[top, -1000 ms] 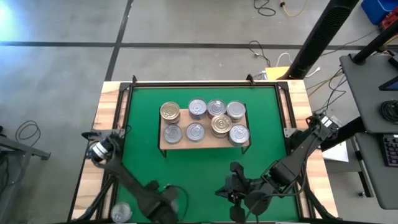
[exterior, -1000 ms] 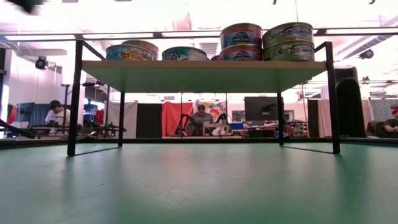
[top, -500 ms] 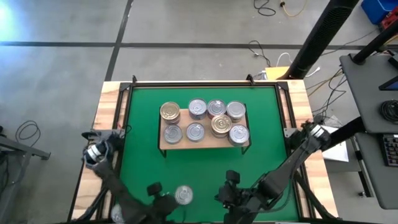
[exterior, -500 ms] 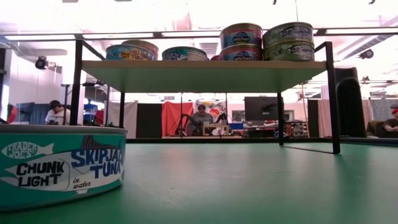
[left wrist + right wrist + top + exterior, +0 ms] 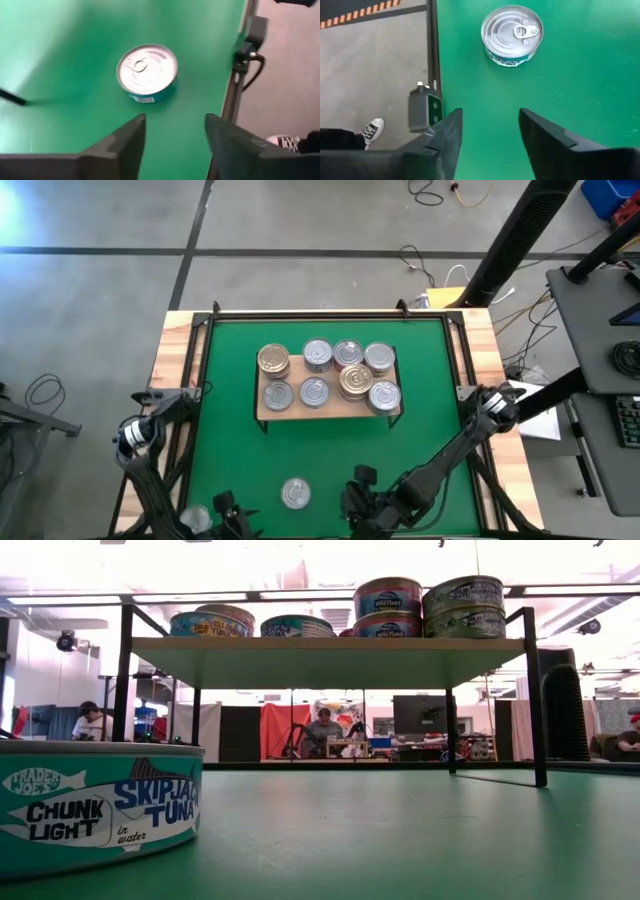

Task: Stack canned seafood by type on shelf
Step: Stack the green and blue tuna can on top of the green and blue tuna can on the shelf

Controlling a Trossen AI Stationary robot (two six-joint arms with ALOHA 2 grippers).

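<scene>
- Tins: eight tops show on the shelf (image 5: 330, 406) in the high view, near the middle of the green mat (image 5: 230, 450). A gold tin (image 5: 273, 360) sits at the shelf's back left corner, and a second gold tin (image 5: 354, 381) sits in the front row, toward the right. The others are silver.
- In the low view, the tins at the right end of the shelf are in stacks of two.
- One loose tin (image 5: 296, 493) stands upright alone on the mat near the front edge, well apart from the shelf. Its label reads "Chunk Light Skipjack Tuna" in the low view, and its lid has a pull ring.
- Left gripper (image 5: 174, 135): near the front edge, left of the loose tin. Its fingers are spread apart with nothing between them, and the tin lies ahead of them, not touching.
- Right gripper (image 5: 489, 131): near the front edge, right of the loose tin. Its fingers also stand apart and hold nothing.
- People sit in the room behind the table.
</scene>
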